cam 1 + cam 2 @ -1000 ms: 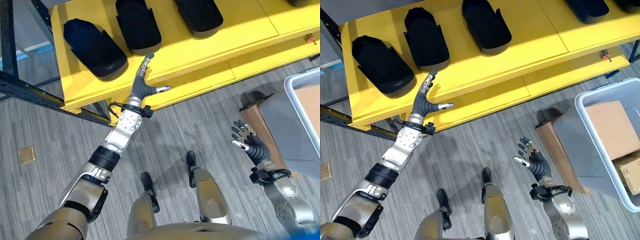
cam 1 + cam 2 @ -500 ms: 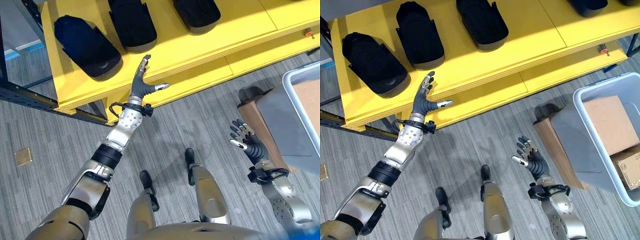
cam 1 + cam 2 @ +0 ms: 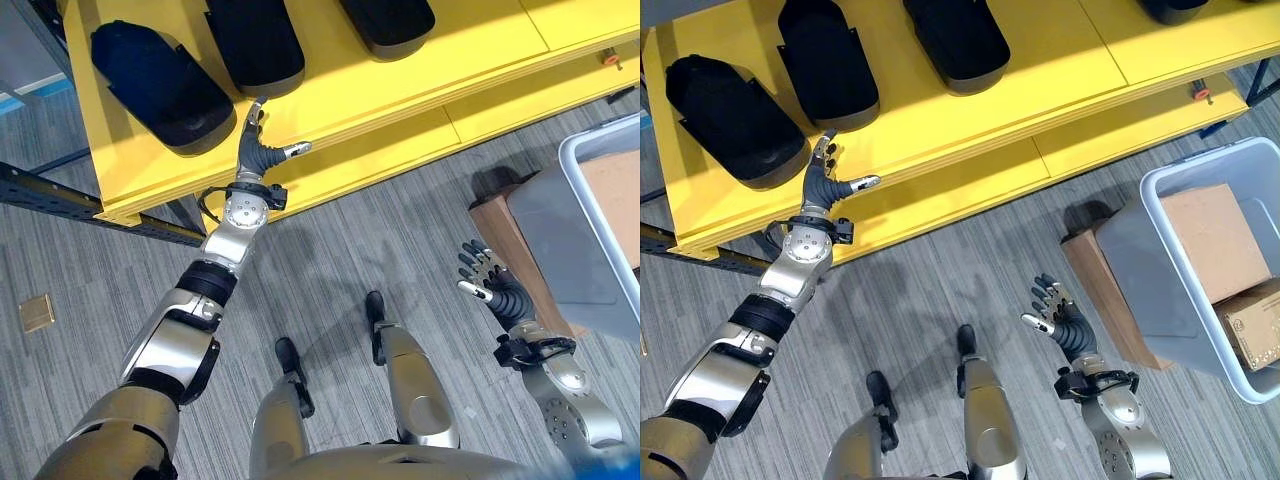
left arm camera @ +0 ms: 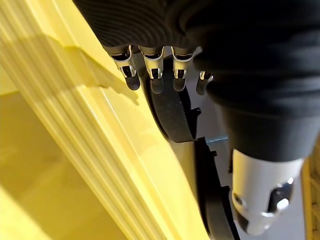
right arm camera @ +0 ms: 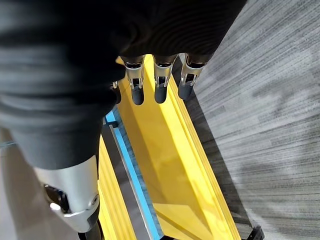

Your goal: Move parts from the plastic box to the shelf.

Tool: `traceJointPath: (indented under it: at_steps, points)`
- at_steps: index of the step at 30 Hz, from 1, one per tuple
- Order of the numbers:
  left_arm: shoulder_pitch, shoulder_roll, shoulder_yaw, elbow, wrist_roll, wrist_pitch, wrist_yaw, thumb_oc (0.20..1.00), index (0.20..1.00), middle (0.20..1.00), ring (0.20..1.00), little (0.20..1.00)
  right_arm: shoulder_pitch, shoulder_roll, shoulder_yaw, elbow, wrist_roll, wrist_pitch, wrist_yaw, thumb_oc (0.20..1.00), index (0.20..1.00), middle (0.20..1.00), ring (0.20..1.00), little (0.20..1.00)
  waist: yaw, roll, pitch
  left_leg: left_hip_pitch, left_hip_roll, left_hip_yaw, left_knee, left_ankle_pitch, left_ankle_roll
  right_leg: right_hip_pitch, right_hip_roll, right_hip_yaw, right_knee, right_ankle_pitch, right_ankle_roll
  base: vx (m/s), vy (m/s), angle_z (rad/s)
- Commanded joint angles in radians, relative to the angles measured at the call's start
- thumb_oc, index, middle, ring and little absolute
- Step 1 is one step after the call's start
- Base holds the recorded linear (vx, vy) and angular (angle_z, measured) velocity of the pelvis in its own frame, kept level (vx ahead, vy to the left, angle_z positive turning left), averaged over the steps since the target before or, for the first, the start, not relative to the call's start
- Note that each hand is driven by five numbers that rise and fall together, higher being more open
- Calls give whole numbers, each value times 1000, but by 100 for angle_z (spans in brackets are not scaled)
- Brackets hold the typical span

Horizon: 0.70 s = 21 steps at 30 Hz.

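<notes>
Empty hands between shelf and plastic box.
Left hand (image 3: 823, 180), fingers straight, hovered at yellow shelf (image 3: 970, 120) edge near black parts (image 3: 735, 105); right hand (image 3: 1055, 310) relaxed, empty, probably awaiting plastic box (image 3: 1200, 290) pickup.

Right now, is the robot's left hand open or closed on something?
Open. The left hand reaches over the front edge of the yellow shelf with fingers straight and thumb spread, holding nothing, beside the black parts.
</notes>
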Motion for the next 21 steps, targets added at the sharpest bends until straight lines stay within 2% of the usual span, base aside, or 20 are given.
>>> traceJointPath:
  at_steps: [1, 11, 21]
  points:
    - [-89, 58, 32, 52, -15, -39, 22, 1000, 1000, 1000, 1000, 1000, 39, -26, -25, -89, 19, -60, 10, 1000, 1000, 1000, 1000, 1000, -4, -10, -29, 26, 85, -66, 169, -130, -29, -12, -82, 45, 15, 32, 139, 0, 0, 0]
    - [-103, 111, 43, 61, -13, -37, 23, 1000, 1000, 1000, 1000, 1000, 44, -26, -36, -86, 27, -60, 14, 1000, 1000, 1000, 1000, 1000, -10, -13, -21, 0, 88, -65, 180, -130, -28, -41, -73, 49, 22, 30, 137, 4, -4, -4]
    - [-92, 124, 77, 92, -49, -36, 23, 1000, 1000, 1000, 1000, 1000, 50, -22, -35, -84, 32, -60, 20, 1000, 1000, 1000, 1000, 1000, -5, -16, -11, -31, 86, -72, 203, -136, -28, -60, -73, 50, 30, 32, 134, 0, 0, 0]
